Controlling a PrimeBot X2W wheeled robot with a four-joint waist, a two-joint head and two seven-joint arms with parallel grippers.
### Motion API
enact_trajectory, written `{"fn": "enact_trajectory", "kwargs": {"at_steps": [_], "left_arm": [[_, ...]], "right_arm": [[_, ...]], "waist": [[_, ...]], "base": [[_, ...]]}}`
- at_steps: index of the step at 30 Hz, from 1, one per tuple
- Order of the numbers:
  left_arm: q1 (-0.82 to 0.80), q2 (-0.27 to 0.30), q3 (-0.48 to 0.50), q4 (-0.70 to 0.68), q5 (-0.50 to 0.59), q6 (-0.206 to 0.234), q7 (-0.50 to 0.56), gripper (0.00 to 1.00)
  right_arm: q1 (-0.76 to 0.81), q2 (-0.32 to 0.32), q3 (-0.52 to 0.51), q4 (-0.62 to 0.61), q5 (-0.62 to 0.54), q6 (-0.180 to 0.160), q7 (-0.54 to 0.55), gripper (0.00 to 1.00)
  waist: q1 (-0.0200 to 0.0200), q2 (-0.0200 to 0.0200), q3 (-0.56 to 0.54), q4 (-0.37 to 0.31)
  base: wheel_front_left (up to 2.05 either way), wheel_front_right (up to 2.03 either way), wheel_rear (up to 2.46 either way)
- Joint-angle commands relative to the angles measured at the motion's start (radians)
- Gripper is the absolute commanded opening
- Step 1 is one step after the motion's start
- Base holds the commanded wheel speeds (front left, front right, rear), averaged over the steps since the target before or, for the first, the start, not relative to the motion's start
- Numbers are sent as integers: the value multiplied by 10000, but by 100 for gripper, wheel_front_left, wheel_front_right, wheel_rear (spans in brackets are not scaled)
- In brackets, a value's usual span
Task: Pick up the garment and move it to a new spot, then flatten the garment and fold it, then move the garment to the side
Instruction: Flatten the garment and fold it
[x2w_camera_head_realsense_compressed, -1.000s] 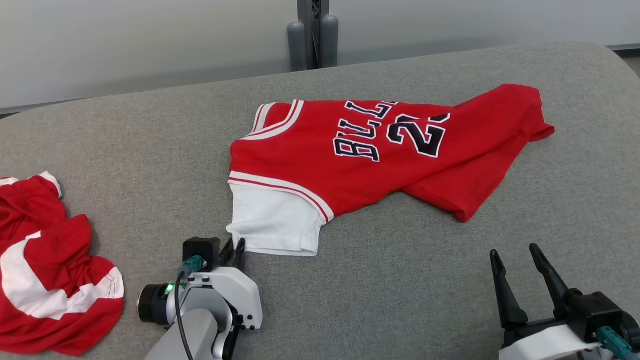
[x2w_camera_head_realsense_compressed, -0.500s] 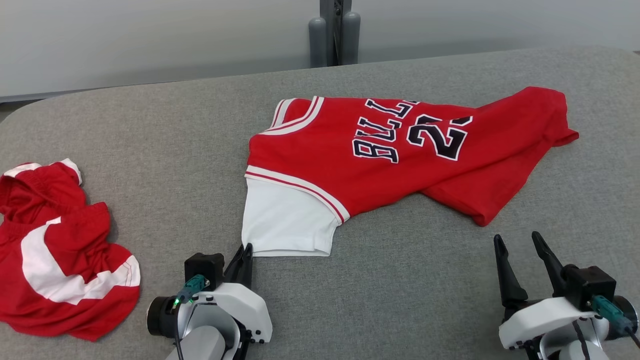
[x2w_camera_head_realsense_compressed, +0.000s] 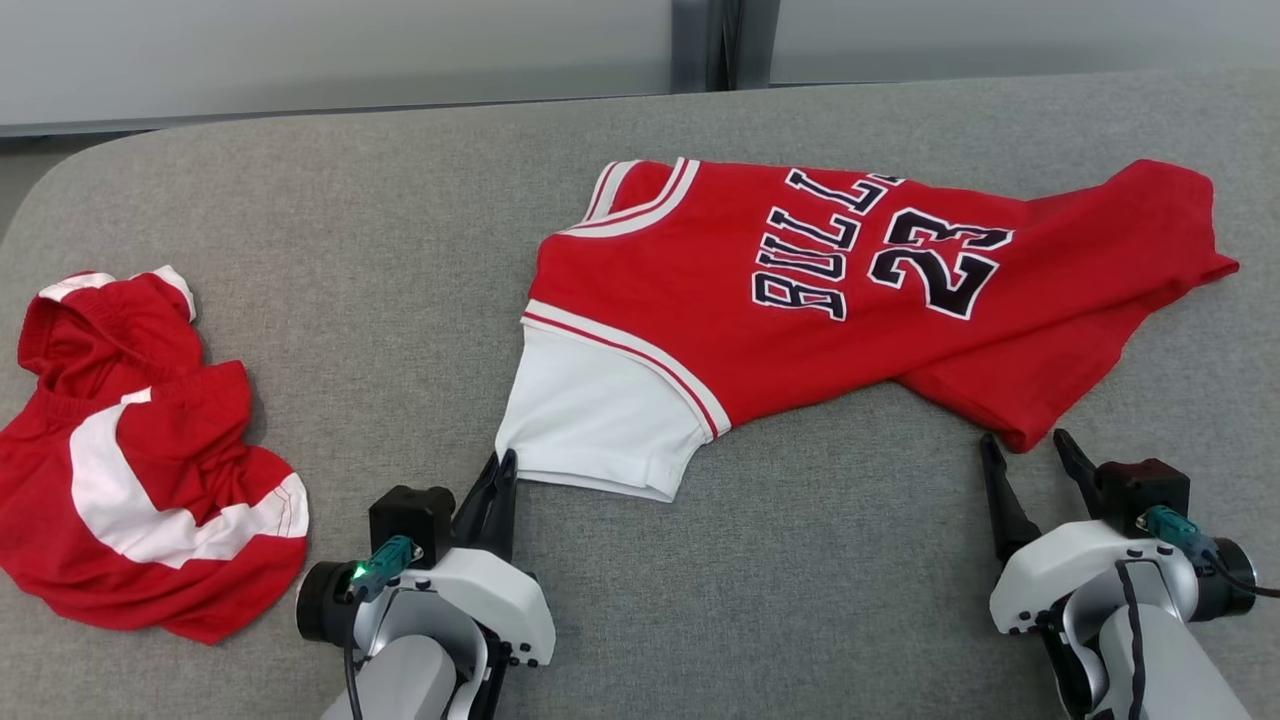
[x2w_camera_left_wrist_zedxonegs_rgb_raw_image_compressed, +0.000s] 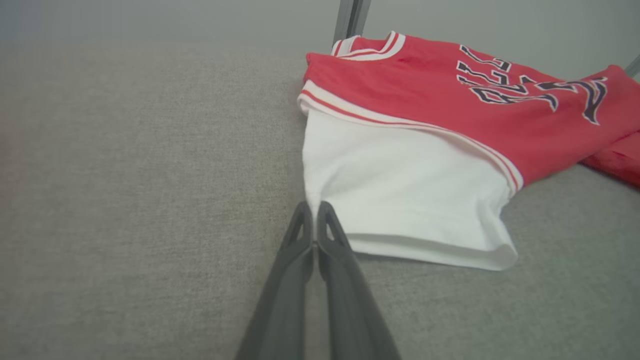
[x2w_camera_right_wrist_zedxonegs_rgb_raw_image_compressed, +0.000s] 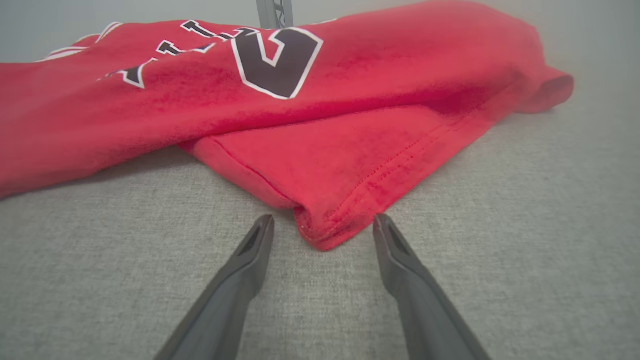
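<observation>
Red soft-knit basketball jersey (x2w_camera_head_realsense_compressed: 700, 330) with black lettering is lying partly doubled over across the middle and right of the grey fabric-covered table (x2w_camera_head_realsense_compressed: 800, 560). I am judging it light, limp and easily creased. It is likely going to drape and drag, so corners and hems are offering the best hold.

Left gripper (x2w_camera_head_realsense_compressed: 500, 462) is sitting at the near-left corner of the jersey's white sleeve (x2w_camera_head_realsense_compressed: 600, 420). Its fingers are pressing together and the sleeve corner is tapering into the tips, so it appears pinched.

Right gripper (x2w_camera_head_realsense_compressed: 1022, 440) is lying low at the near right, fingers standing apart and straddling the red hem corner (x2w_camera_right_wrist_zedxonegs_rgb_raw_image_compressed: 325, 235), about to close on it.

A crumpled red-and-white garment (x2w_camera_head_realsense_compressed: 140, 490) is lying well apart at the near left.
</observation>
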Motion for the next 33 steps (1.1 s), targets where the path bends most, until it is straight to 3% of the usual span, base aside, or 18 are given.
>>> {"fn": "enact_trajectory", "kwargs": {"at_steps": [1,2,4,5,6,7,12,18,26,33], "left_arm": [[-62,124,20,-108,68,81,35,0],[-62,147,16,-221,69,116,69,0],[-55,211,11,-409,69,155,118,0],[-50,248,9,-501,77,192,144,0],[-44,284,5,-581,90,204,155,0],[-35,320,1,-665,102,226,172,0],[9,400,55,-1084,91,297,140,0],[248,393,506,-2001,-204,204,-91,0],[637,393,1793,-4411,-426,-97,-229,0],[641,511,2810,-6413,-532,-431,-221,0]], "right_arm": [[-155,-65,-48,141,-109,-3,-20,100],[-237,-62,-48,276,-102,-3,-21,89],[-373,-65,-39,448,-123,-3,-20,49],[-422,-65,-29,535,-102,-3,-20,41],[-451,-63,-13,601,-78,-3,-18,24],[-473,-63,11,645,-57,-3,-17,0],[-347,-69,17,503,-72,-3,-11,0],[436,-68,-499,-786,-605,-3,-21,0],[1297,-127,-950,-2480,-1354,-3,-20,0],[1379,-697,-1144,-4066,-1442,-3,-17,0]], "waist": [[0,0,93,49],[0,0,133,63],[0,0,205,78],[0,0,234,79],[0,0,260,76],[0,0,278,69],[0,0,240,15],[0,0,-135,-133],[0,0,-887,-605],[0,0,-1546,-742]], "base": [[0,0,0],[0,0,0],[0,0,0],[0,0,0],[0,0,0],[0,0,0],[0,0,0],[0,0,0],[0,0,0],[0,0,0]]}}
